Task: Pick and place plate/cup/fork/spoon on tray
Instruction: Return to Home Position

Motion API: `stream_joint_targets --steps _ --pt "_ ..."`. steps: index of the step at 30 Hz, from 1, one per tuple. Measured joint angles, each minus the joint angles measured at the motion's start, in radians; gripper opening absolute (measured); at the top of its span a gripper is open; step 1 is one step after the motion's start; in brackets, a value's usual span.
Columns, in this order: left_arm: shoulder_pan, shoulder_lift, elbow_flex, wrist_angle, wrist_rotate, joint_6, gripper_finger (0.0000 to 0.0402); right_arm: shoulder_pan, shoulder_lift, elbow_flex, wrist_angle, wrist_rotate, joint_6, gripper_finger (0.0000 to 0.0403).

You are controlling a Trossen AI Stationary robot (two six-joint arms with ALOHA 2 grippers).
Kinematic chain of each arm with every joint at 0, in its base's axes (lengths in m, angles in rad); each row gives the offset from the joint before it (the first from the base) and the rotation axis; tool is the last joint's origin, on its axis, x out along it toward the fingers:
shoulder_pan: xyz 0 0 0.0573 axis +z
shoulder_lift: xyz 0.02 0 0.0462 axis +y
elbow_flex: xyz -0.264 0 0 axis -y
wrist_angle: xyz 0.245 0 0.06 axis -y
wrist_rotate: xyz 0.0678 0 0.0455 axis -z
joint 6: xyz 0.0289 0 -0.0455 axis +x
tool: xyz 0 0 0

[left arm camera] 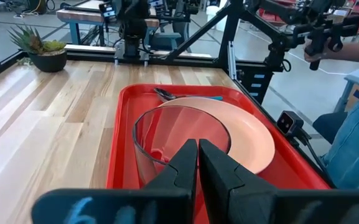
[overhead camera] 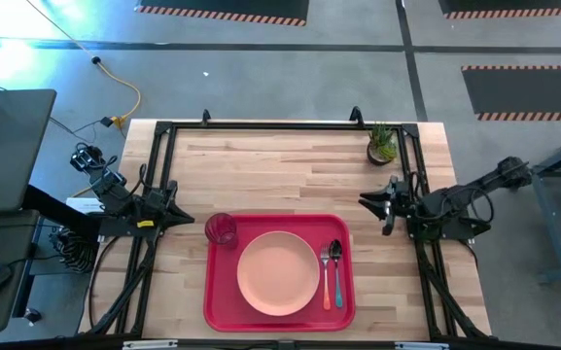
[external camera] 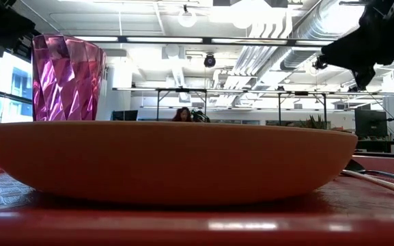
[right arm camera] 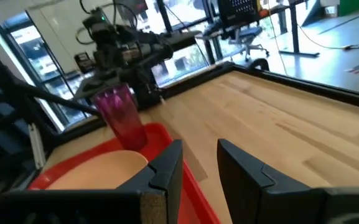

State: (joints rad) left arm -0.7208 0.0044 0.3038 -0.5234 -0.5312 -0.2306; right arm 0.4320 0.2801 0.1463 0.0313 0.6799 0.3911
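**Current state, left to right**

- The left end effector [overhead camera: 183,216] sits at the left edge of the bench [overhead camera: 290,175], level with the tray's far edge. Its fingers are closed against each other and hold nothing.
- The cup [overhead camera: 221,229] stands upright inside the tray [overhead camera: 212,309], in the corner nearest the left end effector and just beside the plate.
- The plate [overhead camera: 278,274] lies flat in the middle of the tray.
- The fork [overhead camera: 326,284] and spoon [overhead camera: 337,274] lie side by side between the plate and the tray's right rim, with the fork nearer the plate.
- The right end effector [overhead camera: 365,201] hovers off the tray's far right corner. Its fingers are parted and empty.
- A potted plant [overhead camera: 381,146] stands behind the right end effector.

**Assessment**

All four items are on the tray. Only arm retraction appears outstanding.

**Hazards**

1. Cup tip-over. The cup is tall, light and close to the left end effector. A retraction path that swings towards the tray could knock it onto the plate or over the rim.
2. Tray shift. If the right end effector drops while crossing the corner, a finger could catch the raised rim. That would jolt the tray and slide the fork and spoon.
3. Plant strike. A wide backward swing of the right arm could hit the plant.
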Motion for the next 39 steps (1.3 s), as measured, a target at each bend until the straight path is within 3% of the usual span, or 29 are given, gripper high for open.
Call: stream_joint_targets --steps 10,26,39 --pt "0.0 0.0 0.0 -0.004 -0.006 -0.001 0.0005 0.0 0.0 -0.096 0.069 -0.049 0.062 0.0091" --pt "0.0 0.0 0.0 -0.003 0.001 -0.011 0.0005 0.0 0.0 -0.098 0.03 -0.017 0.106 0.0091" --pt "0.0 0.0 0.0 -0.003 0.001 -0.01 0.0005 0.0 0.0 -0.098 0.015 -0.091 0.102 0.0091"
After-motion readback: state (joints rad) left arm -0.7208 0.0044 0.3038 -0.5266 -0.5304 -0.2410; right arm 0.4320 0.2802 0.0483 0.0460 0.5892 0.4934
